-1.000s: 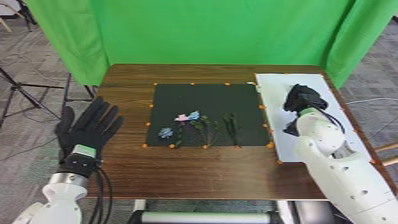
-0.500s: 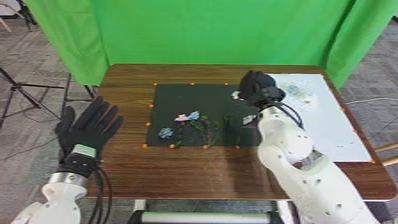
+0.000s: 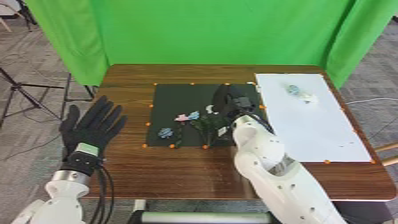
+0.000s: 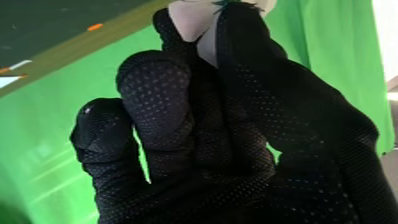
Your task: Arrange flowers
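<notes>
The right hand [image 3: 233, 101] is pinching a pale flower [image 4: 191, 19] between its thumb and a finger, the tips closing on the petals where a bit of green is showing; its other fingers are bending inward. The left hand [image 3: 90, 125] is holding its fingers straight and spread well apart. The right arm is reaching in from the lower right, keeping its hand above the right part of the dark mat [image 3: 182, 95], fingers pointing toward the far side. The left hand is pointing the same way by the left edge of the bench [image 3: 169, 175], well apart from the right. To the left of the right fingers and nearer the robot, a pink flower [image 3: 182, 118] and a light blue flower [image 3: 195, 115] are lying side by side on the mat, with a blue flower [image 3: 165, 133] farther left. Green stems [image 3: 207, 132] are lying nearer the robot than those fingers. To their right, the white board [image 3: 315, 135] is bearing a small blue bloom [image 3: 293, 90] and a whitish bloom [image 3: 308, 98] just beside it.
</notes>
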Controlling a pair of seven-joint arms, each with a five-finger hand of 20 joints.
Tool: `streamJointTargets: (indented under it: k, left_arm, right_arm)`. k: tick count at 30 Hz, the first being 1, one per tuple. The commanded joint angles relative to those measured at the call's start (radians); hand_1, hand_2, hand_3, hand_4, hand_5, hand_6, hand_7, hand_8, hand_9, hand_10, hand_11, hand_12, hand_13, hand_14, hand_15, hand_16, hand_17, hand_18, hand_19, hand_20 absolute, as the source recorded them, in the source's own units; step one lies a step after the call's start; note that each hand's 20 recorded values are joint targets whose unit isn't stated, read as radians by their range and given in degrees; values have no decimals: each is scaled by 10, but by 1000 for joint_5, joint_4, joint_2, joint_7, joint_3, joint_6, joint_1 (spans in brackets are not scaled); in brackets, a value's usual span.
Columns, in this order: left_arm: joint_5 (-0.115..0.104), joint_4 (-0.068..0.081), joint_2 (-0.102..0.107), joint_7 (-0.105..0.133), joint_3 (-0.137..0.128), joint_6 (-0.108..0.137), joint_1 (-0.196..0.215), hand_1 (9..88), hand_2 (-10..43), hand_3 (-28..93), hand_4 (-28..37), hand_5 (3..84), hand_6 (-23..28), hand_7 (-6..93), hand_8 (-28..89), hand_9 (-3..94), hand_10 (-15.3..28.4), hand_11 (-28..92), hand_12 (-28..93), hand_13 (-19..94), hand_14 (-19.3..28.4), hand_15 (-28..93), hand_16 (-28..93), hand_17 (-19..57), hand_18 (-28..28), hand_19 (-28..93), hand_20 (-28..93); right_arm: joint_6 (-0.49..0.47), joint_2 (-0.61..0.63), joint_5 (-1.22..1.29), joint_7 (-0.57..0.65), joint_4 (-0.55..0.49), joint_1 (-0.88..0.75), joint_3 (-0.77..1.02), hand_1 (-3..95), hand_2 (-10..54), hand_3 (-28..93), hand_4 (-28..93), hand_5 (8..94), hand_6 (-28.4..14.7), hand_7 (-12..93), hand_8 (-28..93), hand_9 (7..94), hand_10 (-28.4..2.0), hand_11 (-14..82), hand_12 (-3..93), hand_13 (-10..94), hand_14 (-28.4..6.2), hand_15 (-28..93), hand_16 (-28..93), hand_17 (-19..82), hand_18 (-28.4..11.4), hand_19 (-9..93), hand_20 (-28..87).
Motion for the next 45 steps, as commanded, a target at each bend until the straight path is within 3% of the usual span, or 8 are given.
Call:
streamJointTargets:
  k: [1,6,9,14,24,31,35,45]
  left_arm:
    - [10,4,-25,-20,-14,0,0,281,98,729,-282,381,70,147,-98,310,125,196,91,229,136,341,-82,-61,139,347,97]
    - [6,2,-18,-8,-15,2,7,280,100,727,-282,382,70,141,-97,311,125,194,88,230,136,341,-82,-62,139,347,98]
    - [-3,0,-20,-9,-3,43,1,279,101,727,-282,382,69,139,-96,312,125,194,88,231,136,342,-82,-62,139,346,98]
    - [-5,4,-21,-10,-3,28,-2,278,101,728,-282,378,68,140,-95,313,125,196,88,232,138,346,-82,-62,140,349,99]
    - [-21,1,-19,-4,-5,41,3,277,104,728,-283,388,71,149,-96,318,127,201,88,235,139,351,-85,-62,141,352,99]
    - [-23,4,-20,-1,-5,34,-3,276,104,732,-282,388,71,152,-97,319,128,202,88,235,139,352,-86,-62,141,354,99]
    - [-44,1,-20,2,-6,35,7,276,104,731,-283,387,70,152,-98,319,128,203,89,236,139,352,-86,-62,141,354,98]
    - [-41,-3,-23,19,-4,25,18,275,104,732,-283,387,70,155,-98,319,129,205,90,236,138,352,-86,-62,141,355,98]
  right_arm:
    - [-14,-23,-6,13,22,-1,-1,580,-95,715,-283,766,-2,262,35,785,-97,68,247,750,-70,598,334,434,-209,925,323]
    - [-20,-23,-13,16,21,-5,0,573,-95,713,-283,741,-9,262,23,757,-114,97,220,734,-70,598,336,425,-210,918,317]
    - [-27,-26,-17,6,14,-13,4,561,-95,718,-283,714,-19,253,11,723,-126,132,187,721,-73,598,339,419,-211,915,312]
    - [-42,-26,1,7,8,-18,7,552,-95,717,-281,699,-24,242,7,710,-130,150,162,716,-74,597,332,413,-210,911,308]
    - [-152,-26,43,27,-14,-28,27,556,-95,746,-282,676,-20,229,-5,688,-135,149,153,703,-59,571,362,405,-211,899,301]
    - [-137,-13,55,31,-62,-35,47,531,-95,753,-283,653,-17,205,-84,665,-144,146,147,702,-58,555,359,404,-210,895,290]
    - [-156,-5,72,35,-104,-41,60,509,-95,768,-283,650,-20,208,-125,665,-146,146,146,709,-72,575,344,405,-213,906,293]
    - [-99,29,90,23,-120,-31,81,476,-95,783,-283,641,-26,198,-124,656,-149,141,146,708,-84,583,319,406,-213,907,287]
